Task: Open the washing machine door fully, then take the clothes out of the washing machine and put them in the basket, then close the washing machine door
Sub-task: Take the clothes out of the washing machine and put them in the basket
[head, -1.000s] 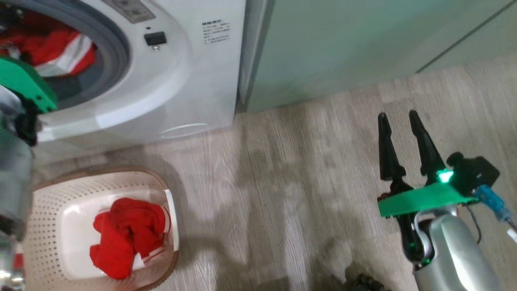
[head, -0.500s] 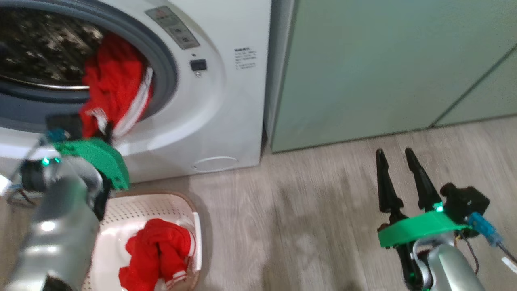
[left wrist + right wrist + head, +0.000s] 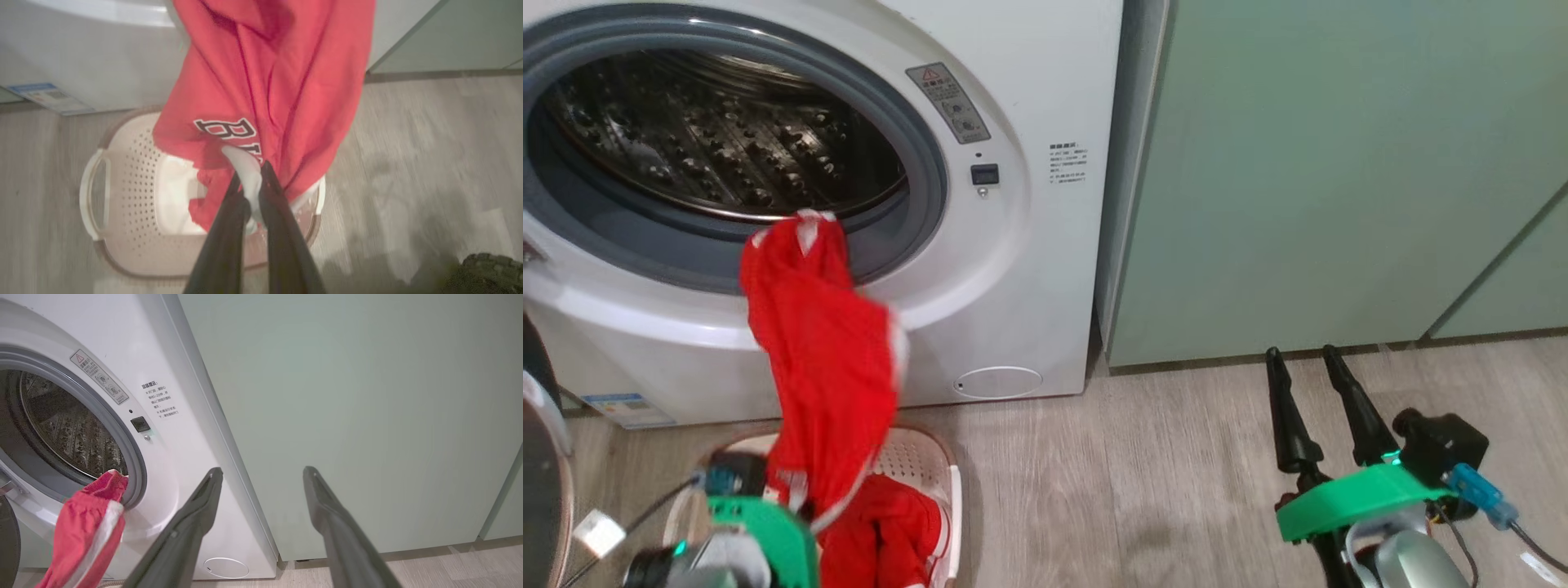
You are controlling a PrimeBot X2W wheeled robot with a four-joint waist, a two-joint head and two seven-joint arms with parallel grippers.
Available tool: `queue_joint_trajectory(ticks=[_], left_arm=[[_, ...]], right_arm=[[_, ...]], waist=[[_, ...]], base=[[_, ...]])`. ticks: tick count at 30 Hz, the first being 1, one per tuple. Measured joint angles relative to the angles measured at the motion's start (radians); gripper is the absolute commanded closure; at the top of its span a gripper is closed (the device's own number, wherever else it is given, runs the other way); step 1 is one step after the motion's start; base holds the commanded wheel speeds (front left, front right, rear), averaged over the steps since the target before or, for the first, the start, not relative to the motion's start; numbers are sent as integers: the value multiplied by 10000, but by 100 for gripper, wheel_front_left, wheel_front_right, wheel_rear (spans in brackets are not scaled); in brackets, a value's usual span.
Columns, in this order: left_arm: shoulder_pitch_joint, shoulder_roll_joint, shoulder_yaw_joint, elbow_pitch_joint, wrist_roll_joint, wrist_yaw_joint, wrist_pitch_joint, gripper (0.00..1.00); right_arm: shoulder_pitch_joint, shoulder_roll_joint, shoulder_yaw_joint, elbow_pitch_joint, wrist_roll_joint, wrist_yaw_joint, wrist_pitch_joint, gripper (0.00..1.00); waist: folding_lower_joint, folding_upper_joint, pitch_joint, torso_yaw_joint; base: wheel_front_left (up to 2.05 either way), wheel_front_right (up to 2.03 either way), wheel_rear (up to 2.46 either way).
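**At the machine's mouth: red garment hung over the basket**

On the wooden floor (image 3: pixel 1143 490), the white washing machine (image 3: pixel 1029 245) stood beside pale-green cabinets (image 3: pixel 1298 163). Its drum opening was uncovered, and a dark sliver of the washing machine door (image 3: pixel 7 539) showed at the left edge of the right wrist view. Just in front of the machine's lower edge, the basket (image 3: pixel 135 196) sat on the floor. A red garment (image 3: pixel 825 359) with white trim stretched from the lower lip of the opening down over the basket. Its lower end was pinched in the left end effector (image 3: pixel 250 175), whose two dark fingers were closed tight on a fold of white trim beside white-edged black lettering. A second red garment (image 3: pixel 890 531) lay inside the basket, under the hanging one. Well to the right, over bare floor before the cabinets, the right end effector (image 3: pixel 1298 354) hung with fingers spread wide and nothing between them. Low on the machine's front were a small round flap (image 3: pixel 998 381) and a blue label sticker (image 3: pixel 625 408).
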Motion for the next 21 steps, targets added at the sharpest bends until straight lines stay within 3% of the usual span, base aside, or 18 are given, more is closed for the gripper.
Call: queue_joint_trajectory(ticks=[8,15,21], left_arm=[[510,364,-539,711,-86,88,993,100],[493,238,-476,1064,-311,132,777,100],[274,360,-102,1605,-531,890,782,100]], right_arm=[[91,0,119,61,-4,0,0,0],[97,0,6,56,-23,0,0,0],[95,0,-40,50,-23,0,0,0]], waist=[[0,0,-70,-113],[0,0,61,-265],[0,0,175,-407]], base=[[0,0,0],[0,0,0],[0,0,0]])
